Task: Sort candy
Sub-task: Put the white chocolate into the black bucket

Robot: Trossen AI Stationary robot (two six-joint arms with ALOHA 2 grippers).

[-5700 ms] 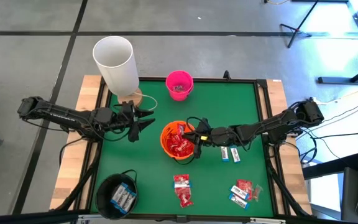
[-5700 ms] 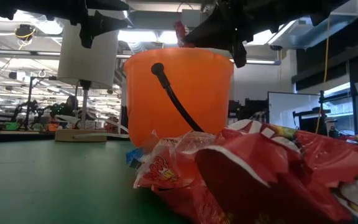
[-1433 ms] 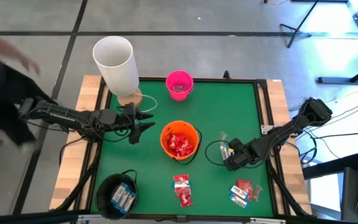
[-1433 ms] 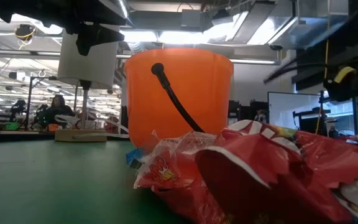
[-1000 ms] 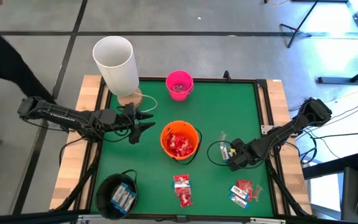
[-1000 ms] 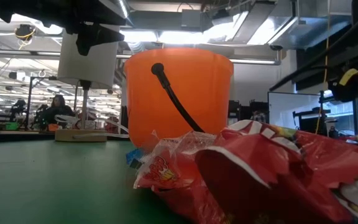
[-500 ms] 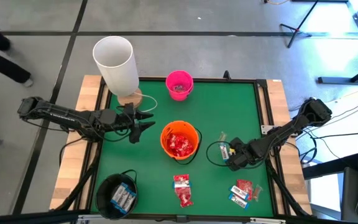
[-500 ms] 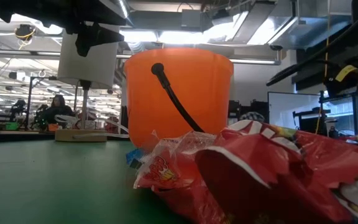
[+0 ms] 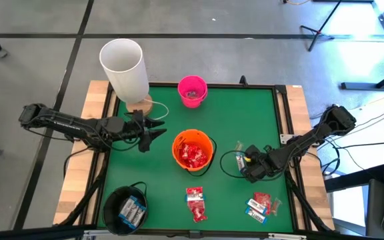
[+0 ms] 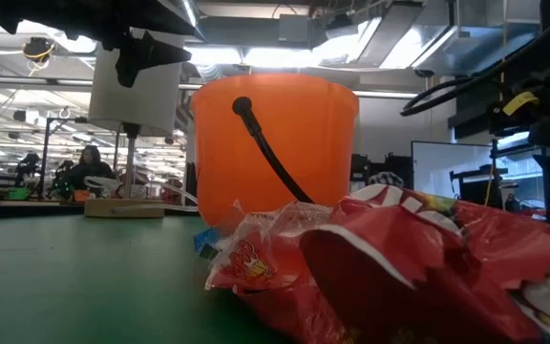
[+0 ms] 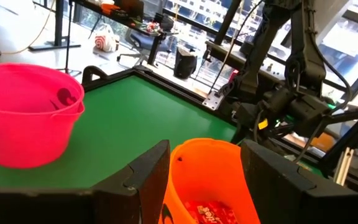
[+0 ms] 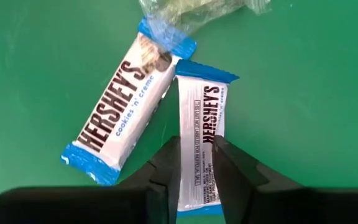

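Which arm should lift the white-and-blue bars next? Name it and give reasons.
Right. The right tool already straddles one white-and-blue bar; the left tool waits beyond the orange bucket.

Glossy plastic candy bar wrapper (image 12: 201, 143); matt green table mat (image 12: 303, 124); smooth plastic orange bucket (image 10: 275, 143).

The white-and-blue bar (image 12: 124, 109) lying on the green mat reads "HERSHEY'S cookies 'n' creme". The second bar (image 12: 199, 134), beside it, shows "HERSHEY'S" on its wrapper; its smaller print is illegible.
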